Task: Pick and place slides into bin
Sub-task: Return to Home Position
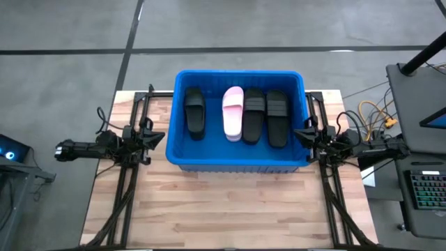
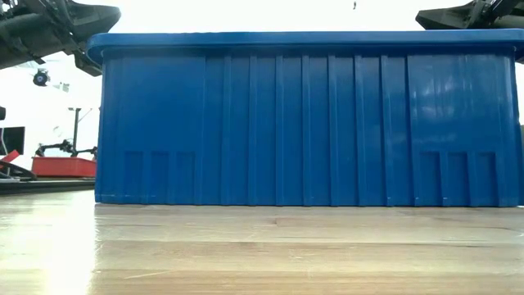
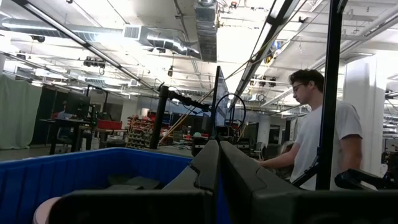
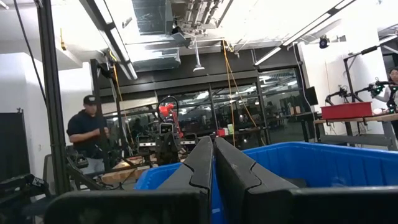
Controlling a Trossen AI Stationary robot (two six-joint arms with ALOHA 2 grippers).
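Observation:
A large blue bin (image 1: 181,153) stands on the wooden table, its near wall (image 2: 303,123) filling the low view. Inside lie three black slides (image 1: 195,113) (image 1: 254,115) (image 1: 277,118) and one light pink slide (image 1: 233,113), side by side on the bin's floor. My left gripper (image 1: 159,137) rests shut beside the bin's left wall, its fingers (image 3: 214,163) pointing over the rim. My right gripper (image 1: 301,134) rests shut beside the bin's right wall, fingers (image 4: 214,158) pointing over the rim. Neither holds anything.
Bare wooden table (image 1: 230,209) lies in front of the bin. A desk with a keyboard (image 1: 425,188) and cables stands off the table's right side. People stand in the room beyond, one in a white shirt (image 3: 323,143) and one in dark clothes (image 4: 87,140).

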